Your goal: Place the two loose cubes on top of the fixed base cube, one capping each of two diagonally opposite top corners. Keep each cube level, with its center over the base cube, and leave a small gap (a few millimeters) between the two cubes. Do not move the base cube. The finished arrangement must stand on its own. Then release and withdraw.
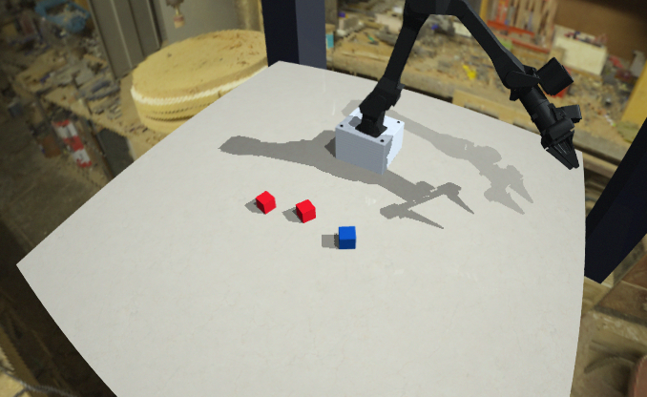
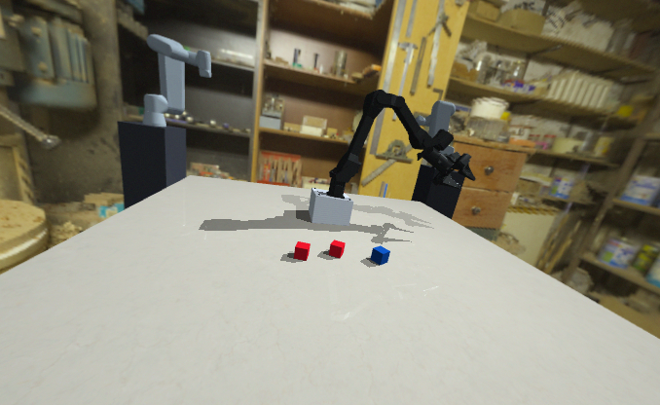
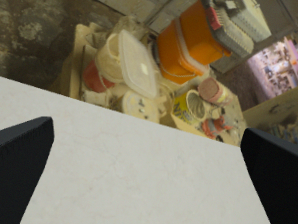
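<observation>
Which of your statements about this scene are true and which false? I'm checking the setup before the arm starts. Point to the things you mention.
1. The blue cube (image 1: 346, 238) (image 2: 380, 255) sits on a red cube. False: it rests on the table (image 1: 316, 315) (image 2: 273, 321) (image 3: 135, 175).
2. The gripper (image 1: 573, 166) (image 2: 471, 179) is open. True.
3. Two red cubes (image 1: 265, 202) (image 1: 305, 211) (image 2: 302, 250) (image 2: 337, 249) stand apart. True.
4. The wrist view shows a cube between the fingers. False: no cube appears there.
5. All three cubes touch. False: gaps separate them.

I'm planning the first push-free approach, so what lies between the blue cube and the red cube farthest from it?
The other red cube stands between them, touching neither, as the top and exterior views show.
</observation>
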